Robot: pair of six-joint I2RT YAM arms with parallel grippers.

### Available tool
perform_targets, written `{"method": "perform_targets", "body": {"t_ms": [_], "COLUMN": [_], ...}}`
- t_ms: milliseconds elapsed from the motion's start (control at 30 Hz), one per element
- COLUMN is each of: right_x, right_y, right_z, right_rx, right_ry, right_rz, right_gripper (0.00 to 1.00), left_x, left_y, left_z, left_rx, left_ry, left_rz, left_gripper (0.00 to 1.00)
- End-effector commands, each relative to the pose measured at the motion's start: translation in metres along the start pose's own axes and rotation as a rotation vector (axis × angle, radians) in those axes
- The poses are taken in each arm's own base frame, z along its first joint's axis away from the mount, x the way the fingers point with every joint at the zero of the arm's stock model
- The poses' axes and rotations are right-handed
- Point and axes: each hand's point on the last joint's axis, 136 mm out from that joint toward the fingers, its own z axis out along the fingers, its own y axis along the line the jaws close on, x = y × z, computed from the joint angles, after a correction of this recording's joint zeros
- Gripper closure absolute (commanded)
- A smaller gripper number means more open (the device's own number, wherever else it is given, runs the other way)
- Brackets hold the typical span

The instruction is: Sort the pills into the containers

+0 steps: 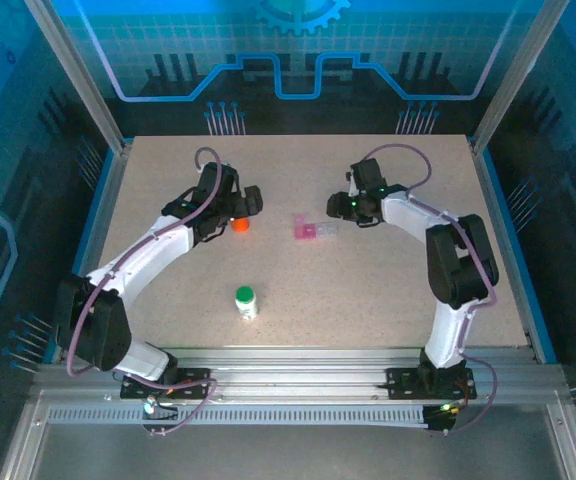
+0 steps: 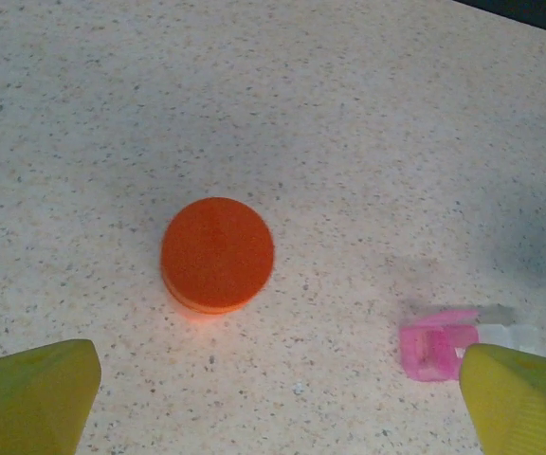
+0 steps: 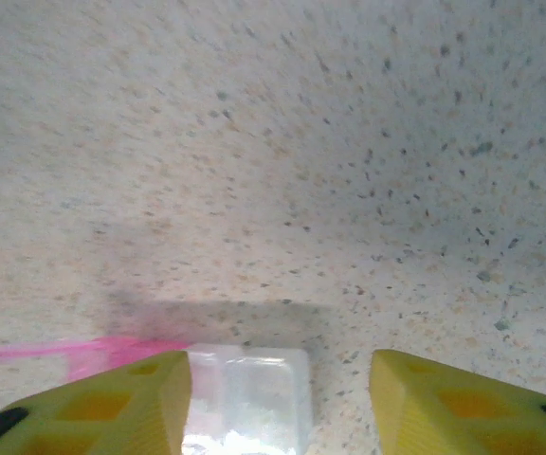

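Nearest, close to the front edge of the table and a little left of its middle, the white bottle with the green cap stands upright, well apart from both arms; it looks to play no part in this step. Farther in, toward the middle of the table, the orange bottle stands upright, and the small pink and clear pill case lies near it on the side toward the right edge. The left gripper hangs over the orange bottle, released, jaws spread wide with nothing between them. If the step is to take that bottle, the bottle should be brought squarely between the fingers before closing, since it sits ahead of them and slightly off their midline. The right gripper is unclenched too: the clear end of the case lies below its raised fingers, nearer to one than to the other, so it should be centred first or a squeeze would likely shove it sideways. No pills can be made out. The left arm sweeps from the near left corner forward and inward. The right arm rises near the right edge and folds inward toward the case.
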Motion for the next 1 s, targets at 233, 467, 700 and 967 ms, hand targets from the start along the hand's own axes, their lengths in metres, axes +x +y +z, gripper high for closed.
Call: {"method": "perform_targets", "body": {"t_ms": [233,467,700,967], "right_x": [0.006,0.015,0.018,0.023], "right_y": [0.059,0.072,0.081,0.078], "right_z": [-0.075,-0.102,-0.119,-0.133], "right_rx": [-0.063,-0.087,-0.106,-0.09], "right_ry": [-0.088,-0.101,-0.111,-0.123], "right_rz": [-0.245,-0.294,-0.319,-0.342], "right_gripper": [0.34,0.33,0.33,0.33], "left_x": [0.008,0.018,0.028,0.018], "left_y": [0.029,0.031,0.037,0.04], "left_z": [0.062,0.094,0.104,0.086], "left_rx": [-0.12,-0.161,-0.186,-0.198], "left_ry": [0.129,0.19,0.215,0.114], "left_rz": [-0.046,-0.003,0.033,0.08], "left_gripper": [0.01,0.07,0.26,0.51]}}
